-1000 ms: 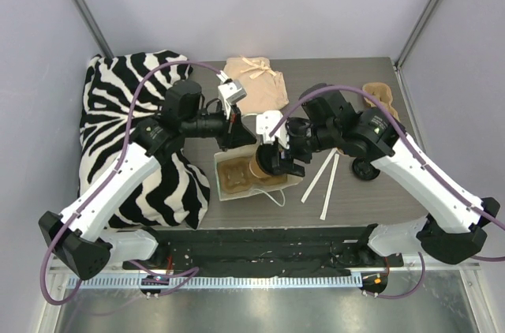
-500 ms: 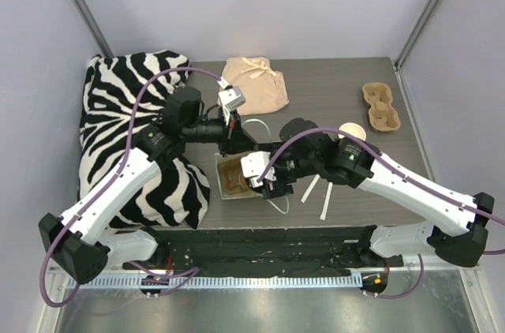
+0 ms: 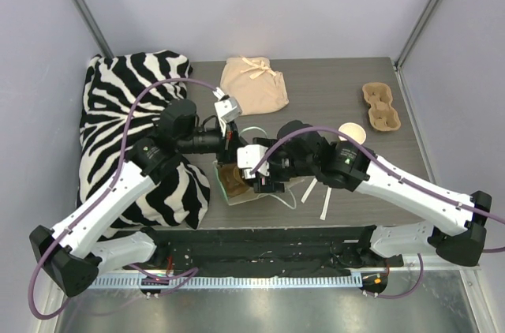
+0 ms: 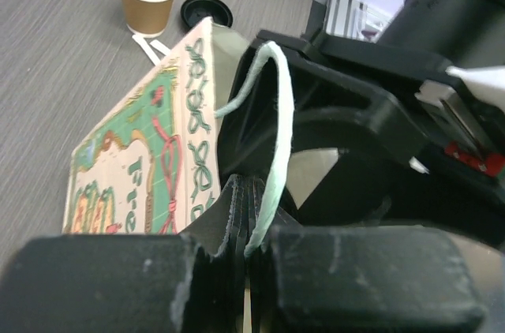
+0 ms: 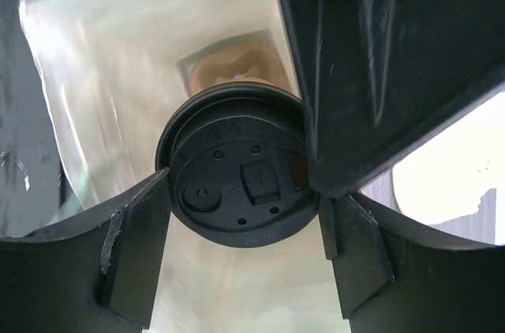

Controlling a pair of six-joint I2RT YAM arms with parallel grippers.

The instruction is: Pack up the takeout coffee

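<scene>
The takeout coffee [image 5: 235,185], a cup under a round black lid, hangs inside an open paper bag [image 5: 87,80]. My right gripper [image 5: 237,218] is shut on it, one finger on each side just below the lid. A brown cup holder [image 5: 233,69] lies at the bag's bottom. In the top view my right gripper [image 3: 263,175] reaches into the bag's mouth [image 3: 231,185]; the cup is hidden there. My left gripper [image 4: 252,246] is shut on the bag's pale green handle [image 4: 276,128], above the bag's far edge in the top view [image 3: 230,142]. The bag's side [image 4: 134,175] is printed green and red.
An open brown cup [image 3: 353,134] with a pale inside stands right of the bag, a loose black lid [image 4: 207,11] beside it. A cardboard cup carrier [image 3: 381,106] lies far right, a beige pouch [image 3: 252,82] at the back, a zebra cloth [image 3: 126,120] left, white sticks [image 3: 325,200] near the bag.
My right gripper has moved left and down, carrying the lidded cup into the bag's mouth. My left gripper has shifted slightly toward the near edge with the handle.
</scene>
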